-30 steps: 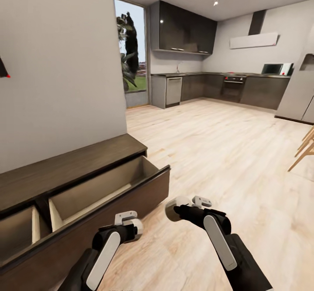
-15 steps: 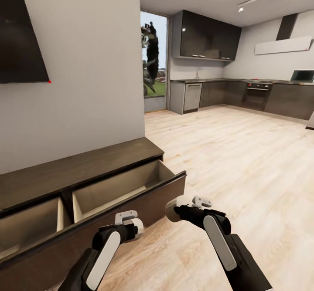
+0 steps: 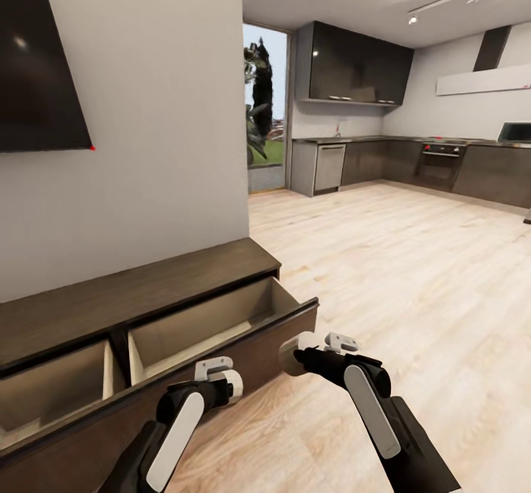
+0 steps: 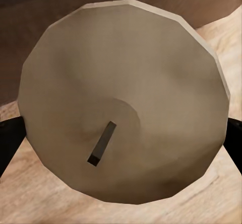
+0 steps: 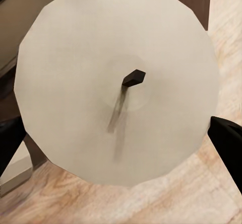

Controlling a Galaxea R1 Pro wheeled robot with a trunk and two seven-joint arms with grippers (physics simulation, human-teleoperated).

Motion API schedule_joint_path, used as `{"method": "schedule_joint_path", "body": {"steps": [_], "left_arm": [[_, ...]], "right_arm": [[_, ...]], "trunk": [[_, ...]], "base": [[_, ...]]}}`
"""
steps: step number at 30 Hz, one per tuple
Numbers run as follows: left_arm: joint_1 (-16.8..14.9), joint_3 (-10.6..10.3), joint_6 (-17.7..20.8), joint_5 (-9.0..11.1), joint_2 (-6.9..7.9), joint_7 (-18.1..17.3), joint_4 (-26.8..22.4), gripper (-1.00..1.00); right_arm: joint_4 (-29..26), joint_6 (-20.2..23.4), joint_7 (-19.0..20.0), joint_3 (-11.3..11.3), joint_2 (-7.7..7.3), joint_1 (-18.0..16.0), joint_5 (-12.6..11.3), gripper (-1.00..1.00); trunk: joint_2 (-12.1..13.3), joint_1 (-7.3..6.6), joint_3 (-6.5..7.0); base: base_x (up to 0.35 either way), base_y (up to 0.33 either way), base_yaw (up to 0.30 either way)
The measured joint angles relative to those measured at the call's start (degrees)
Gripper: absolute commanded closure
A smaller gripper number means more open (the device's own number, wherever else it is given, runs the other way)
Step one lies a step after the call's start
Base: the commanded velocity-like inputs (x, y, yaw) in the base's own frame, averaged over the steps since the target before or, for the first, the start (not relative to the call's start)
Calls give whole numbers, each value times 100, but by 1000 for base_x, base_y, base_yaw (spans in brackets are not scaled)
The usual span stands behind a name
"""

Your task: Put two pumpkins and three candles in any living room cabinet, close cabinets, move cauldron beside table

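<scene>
Open-plan room, pale wood floor (image 3: 413, 279) running back to a dark kitchen (image 3: 383, 161) along the far wall. Grey wall (image 3: 162, 146) on the robot's left carries a black screen (image 3: 37, 80).

Cabinet (image 3: 140, 294): long, low, dark brown, flat top, set against that wall. Both wide drawers stand pulled out; the drawer (image 3: 221, 319) nearer the kitchen shows a bare light interior, and the other drawer (image 3: 51, 390) runs off the picture edge, with nothing seen in its visible part.

Both arms reach forward low, in front of the cabinet's open front. Left gripper (image 3: 221, 382) sits just beside the drawer front; right gripper (image 3: 299, 353) is near the drawer's corner, over the floor.

Head view: a pale rounded object at the right gripper's tip, partly hidden. At the left gripper, another beside the white housing; what it carries cannot be told from here.

Wrist views settle it. Left wrist: a tan candle (image 4: 123, 103) seen end-on, dark wick near centre, a black finger at either edge of the disc, fingers (image 4: 10, 138) clenched on its sides. Brown cabinet wood above it, floor below.

Right wrist: a whiter candle (image 5: 116, 83), short black wick casting a shadow, likewise end-on, with black fingers (image 5: 227, 138) clamped on opposite sides.
</scene>
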Motion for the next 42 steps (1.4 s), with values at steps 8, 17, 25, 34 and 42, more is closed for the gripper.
{"method": "schedule_joint_path", "body": {"steps": [8, 17, 25, 34, 42], "left_arm": [[0, 0, 0, 0, -1, 0, 0, 100], [0, 0, 0, 0, 1, 0, 0, 100], [0, 0, 0, 1, 1, 0, 0, 100], [2, 1, 1, 3, 2, 0, -2, 100], [2, 3, 1, 5, 2, 0, -2, 100]], "right_arm": [[-78, 14, -12, -1, 2, 0, 3, 100], [-61, 11, -4, -9, 1, 0, 1, 100], [-35, 4, -1, -9, 7, 0, 2, 100], [-10, 7, -21, -7, 15, -1, 15, 100], [5, 6, -26, -6, 12, -1, 24, 100]], "trunk": [[321, -176, 144], [682, -373, 305], [1003, -549, 449], [1364, -747, 610], [1685, -923, 754]], "base": [[0, 0, 0], [0, 0, 0], [0, 0, 0], [0, 0, 182], [0, 0, 289]]}}
